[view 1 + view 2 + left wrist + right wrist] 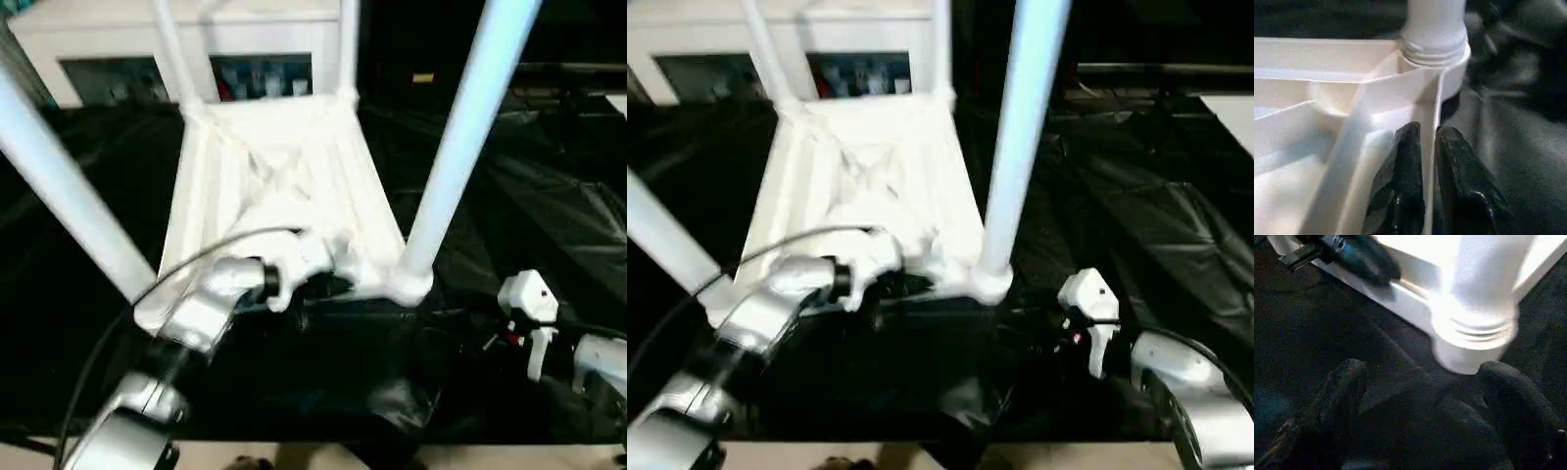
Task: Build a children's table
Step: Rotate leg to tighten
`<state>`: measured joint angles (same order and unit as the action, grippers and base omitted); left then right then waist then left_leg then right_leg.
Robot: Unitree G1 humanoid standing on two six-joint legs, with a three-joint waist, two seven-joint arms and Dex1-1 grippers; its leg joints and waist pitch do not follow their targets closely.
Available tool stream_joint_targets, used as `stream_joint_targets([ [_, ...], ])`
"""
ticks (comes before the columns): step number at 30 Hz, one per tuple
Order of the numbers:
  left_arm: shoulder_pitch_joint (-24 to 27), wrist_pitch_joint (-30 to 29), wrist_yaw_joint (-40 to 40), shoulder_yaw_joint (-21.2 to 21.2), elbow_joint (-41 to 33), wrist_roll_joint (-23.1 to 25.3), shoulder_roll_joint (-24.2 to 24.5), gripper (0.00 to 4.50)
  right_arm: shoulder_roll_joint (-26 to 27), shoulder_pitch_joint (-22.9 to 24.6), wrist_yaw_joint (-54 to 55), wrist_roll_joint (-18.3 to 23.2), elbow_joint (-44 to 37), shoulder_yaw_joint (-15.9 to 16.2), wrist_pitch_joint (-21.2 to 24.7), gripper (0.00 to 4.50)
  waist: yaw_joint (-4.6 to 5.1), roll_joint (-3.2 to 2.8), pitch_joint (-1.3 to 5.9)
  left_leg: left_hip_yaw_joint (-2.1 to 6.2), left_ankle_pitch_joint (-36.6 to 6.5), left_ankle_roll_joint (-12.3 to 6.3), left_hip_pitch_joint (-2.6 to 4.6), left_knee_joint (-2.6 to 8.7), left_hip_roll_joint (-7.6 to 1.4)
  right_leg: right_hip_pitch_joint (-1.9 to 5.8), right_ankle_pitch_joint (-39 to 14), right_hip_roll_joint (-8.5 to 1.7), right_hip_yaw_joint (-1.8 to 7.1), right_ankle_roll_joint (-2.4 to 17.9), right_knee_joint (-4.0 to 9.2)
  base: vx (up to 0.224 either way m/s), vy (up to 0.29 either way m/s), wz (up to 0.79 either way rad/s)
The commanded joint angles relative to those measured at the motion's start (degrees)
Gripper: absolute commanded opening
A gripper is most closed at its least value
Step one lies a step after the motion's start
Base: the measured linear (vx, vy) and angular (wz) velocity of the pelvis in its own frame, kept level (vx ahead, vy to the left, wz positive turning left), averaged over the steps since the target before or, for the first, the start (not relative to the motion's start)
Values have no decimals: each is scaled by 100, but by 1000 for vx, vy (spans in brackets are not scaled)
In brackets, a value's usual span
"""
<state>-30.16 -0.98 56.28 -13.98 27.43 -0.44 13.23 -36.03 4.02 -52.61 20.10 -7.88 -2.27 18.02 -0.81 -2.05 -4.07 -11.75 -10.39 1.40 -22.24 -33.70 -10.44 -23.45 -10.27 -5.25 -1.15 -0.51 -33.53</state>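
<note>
Left eye view: the white tabletop (284, 196) lies upside down on the black-covered bench (549, 215), its ribbed underside facing up. Four white legs stand up out of its corner sockets: the near right leg (460, 147) rises from the corner socket (407, 284) closest to the robot's right side, the near left leg (59, 186) slants up toward the robot's left, and two far legs (176, 49) stand at the back corners. Behind the bench is a white cabinet (98, 39) with a dark opening.

The left hand (1427, 186) is at the tabletop's near edge, just beside the near right socket. In the left wrist view its two black fingers (1400, 191) are clamped together on the thin outer rim of the tabletop, one finger inside the rim and the other outside it. A black cable (186, 264) arcs over the left arm.

The right hand (1420, 416) is low over the black cover, near the same socket but apart from it. In the right wrist view its fingers (1327, 416) stand wide apart, holding nothing, with the base of the near right leg ahead of them.
</note>
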Motion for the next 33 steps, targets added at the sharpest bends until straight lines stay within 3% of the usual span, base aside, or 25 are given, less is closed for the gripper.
stream_joint_targets([
  [1,269,256,-106,312,-502,-357,-14,92,164,245,230,133,-469,-102,170,394,-50,123,439,111,-786,-868,90,315,-261,272,-813,-224,97,1422,345,0,0,0],
  [2,371,237,-115,414,-648,-507,-59,92,240,317,327,167,-589,-117,233,394,-69,149,429,113,-888,-808,89,340,-273,275,-856,-236,100,1433,341,0,0,0],
  [6,778,-26,-165,642,-1257,-883,-131,92,649,563,854,211,-939,-171,313,394,-122,144,414,117,-1188,-573,121,382,-286,236,-1223,-231,111,1340,372,0,0,0],
  [9,1212,-400,-518,816,-1850,-1011,-199,92,1238,656,1680,176,-1072,-235,434,394,-101,92,392,129,-1542,-274,139,428,-278,199,-1690,-214,118,1139,409,0,0,0],
  [10,1325,-389,-864,877,-1945,-883,-259,92,1405,672,1871,155,-1114,-200,397,394,-92,95,392,139,-1685,-183,142,433,-259,194,-1897,-208,117,1017,434,0,0,0],
  [11,1365,-416,-910,887,-1984,-881,-273,92,1441,681,1901,147,-1129,-178,384,394,-92,95,392,139,-1685,-183,142,433,-259,194,-1897,-208,117,1017,434,0,0,0],
  [13,1894,-759,-1551,1058,-2475,-847,-469,92,1834,778,2217,-7,-1277,121,238,394,-71,103,378,149,-1872,-55,127,452,-256,186,-2013,-199,126,865,452,0,0,0],
  [14,2030,-833,-1734,1123,-2598,-821,-529,92,1907,790,2276,-70,-1293,197,214,394,-63,80,382,161,-1889,-9,116,463,-265,190,-1953,-196,127,815,449,0,0,0],
  [15,2030,-833,-1734,1123,-2598,-821,-529,120,1907,790,2276,-70,-1293,197,214,394,-45,91,386,162,-1874,6,96,461,-261,201,-1918,-192,125,788,436,0,0,0],
  [16,2262,-720,-2014,1263,-2821,-798,-618,125,2046,751,2375,-206,-1285,315,125,394,-53,111,401,153,-1886,-9,134,445,-244,173,-1985,-181,135,718,466,0,0,0],
  [17,2440,-443,-2226,1426,-2988,-784,-715,125,2183,653,2489,-295,-1208,393,44,394,-39,112,393,170,-1841,-6,86,461,-252,201,-1910,-189,132,712,453,0,0,0],
  [19,2548,-371,-2361,1539,-3127,-816,-781,129,2244,581,2563,-398,-1152,472,-15,394,-30,117,391,171,-1952,9,107,460,-252,173,-2035,-182,131,670,466,0,0,0],
  [20,2621,-404,-2417,1603,-3251,-876,-816,158,2282,526,2611,-467,-1111,531,-53,394,-40,106,388,168,-2004,36,124,462,-250,157,-2089,-178,140,626,480,0,0,0],
  [21,2743,-410,-2464,1629,-3431,-901,-827,158,2321,429,2664,-549,-1029,622,-80,394,-37,149,392,164,-2005,39,130,456,-252,149,-2070,-171,142,618,481,0,0,0],
  [22,2804,-383,-2492,1628,-3511,-887,-824,165,2332,379,2694,-591,-985,669,-78,394,-42,122,385,172,-1980,45,118,468,-248,156,-2007,-172,143,624,467,0,0,0],
  [25,2962,-246,-2517,1573,-3643,-774,-775,187,2346,272,2664,-652,-890,789,-131,394,-70,117,400,177,-1989,86,130,472,-250,153,-1811,-150,147,566,448,0,0,0],
  [27,3409,-171,-2369,1286,-3990,-639,-563,206,2386,118,2642,-743,-787,950,-169,394,-74,201,407,163,-1932,66,119,472,-253,158,-1662,-144,155,533,442,0,0,0],
  [28,3686,-306,-2094,1171,-4241,-888,-446,207,2421,77,2662,-741,-780,969,-137,394,-80,182,416,173,-1857,37,103,474,-257,172,-1519,-154,157,537,416,0,0,0],
  [29,3786,-455,-1931,1138,-4340,-1084,-405,207,2428,64,2669,-739,-777,969,-123,394,-82,200,411,177,-1867,29,106,490,-263,165,-1580,-160,159,546,403,0,0,0],
  [30,3953,-529,-1734,1112,-4461,-1247,-305,219,2425,44,2652,-770,-737,988,-140,394,-86,188,413,165,-1908,53,136,485,-264,140,-1628,-151,165,544,422,0,0,0],
  [32,4096,-439,-1665,1138,-4532,-1223,-201,244,2413,12,2623,-814,-686,1029,-168,394,-84,241,384,163,-2098,120,132,504,-261,120,-1747,-135,169,540,427,0,0,0],
  [33,4130,-364,-1698,1219,-4543,-1262,-234,248,2411,-10,2609,-827,-651,1049,-183,394,-84,232,376,166,-2170,140,134,509,-261,118,-1798,-135,170,512,431,0,0,0],
])
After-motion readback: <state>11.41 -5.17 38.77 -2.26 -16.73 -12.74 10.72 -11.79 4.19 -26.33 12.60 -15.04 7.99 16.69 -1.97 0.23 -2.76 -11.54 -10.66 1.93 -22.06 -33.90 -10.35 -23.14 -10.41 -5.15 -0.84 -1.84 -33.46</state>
